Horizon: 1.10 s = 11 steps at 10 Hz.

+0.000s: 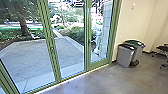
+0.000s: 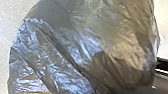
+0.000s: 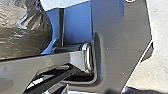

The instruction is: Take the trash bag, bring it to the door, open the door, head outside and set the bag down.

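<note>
Nearest to you is the trash bag (image 2: 82, 47), dark, thin and partly see-through, with many wrinkles which shine bluish and brownish; it is very close to the camera of the left wrist, and the right wrist view shows a part of it near the robot's own dark body. For your left gripper and your right gripper, I cannot tell if they are apart, together, or clamped on the bag. Ahead of the robot there is a smooth grey floor (image 1: 100, 80), and it reaches to a row of tall glass panels in green frames (image 1: 87, 53). On one of the frames you can see a small dark handle (image 1: 89, 41), and the glass door (image 1: 99, 37) beside this handle looks closed. To the right of the glass, near the pale wall (image 1: 136, 23), stands a grey bin (image 1: 124, 56) with a dark lid, and just behind it is another bin (image 1: 138, 51) with a green lid. Farther to the right are some dark chairs (image 1: 163, 48). Through the glass you see a paved yard (image 1: 37, 56) with a lighter border, and beyond it low green bushes (image 1: 76, 32) and a tree trunk (image 1: 23, 26).
</note>
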Motion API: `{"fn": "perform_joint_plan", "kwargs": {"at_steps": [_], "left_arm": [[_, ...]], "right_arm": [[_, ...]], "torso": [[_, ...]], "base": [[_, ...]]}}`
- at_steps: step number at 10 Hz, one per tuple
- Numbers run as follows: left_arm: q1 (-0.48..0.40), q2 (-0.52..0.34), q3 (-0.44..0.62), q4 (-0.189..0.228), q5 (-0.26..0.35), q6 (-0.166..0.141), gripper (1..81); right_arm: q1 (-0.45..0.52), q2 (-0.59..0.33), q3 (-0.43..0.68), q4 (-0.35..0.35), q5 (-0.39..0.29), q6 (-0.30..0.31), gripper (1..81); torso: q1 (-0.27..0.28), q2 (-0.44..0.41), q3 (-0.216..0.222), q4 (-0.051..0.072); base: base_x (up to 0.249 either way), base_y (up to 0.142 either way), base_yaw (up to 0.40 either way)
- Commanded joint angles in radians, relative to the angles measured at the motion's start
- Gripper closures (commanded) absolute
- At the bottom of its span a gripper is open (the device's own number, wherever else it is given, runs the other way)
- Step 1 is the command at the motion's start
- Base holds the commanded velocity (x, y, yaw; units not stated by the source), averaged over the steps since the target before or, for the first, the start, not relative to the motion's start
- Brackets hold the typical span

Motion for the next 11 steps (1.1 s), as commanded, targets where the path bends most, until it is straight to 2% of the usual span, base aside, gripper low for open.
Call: {"fn": "perform_joint_plan", "kwargs": {"at_steps": [1,11], "left_arm": [[-0.057,0.002,0.001,0.004,0.062,0.009,81.1],[-0.057,0.005,0.001,0.004,0.062,0.007,81.1]], "right_arm": [[0.030,0.004,0.004,-0.010,-0.055,-0.005,1.0],[0.021,0.004,-0.006,-0.010,-0.054,-0.005,1.0]], "torso": [[0.000,0.000,0.000,0.000],[0.000,0.000,0.000,0.000]], "base": [[0.166,-0.081,0.000],[0.166,-0.084,0.000]]}}
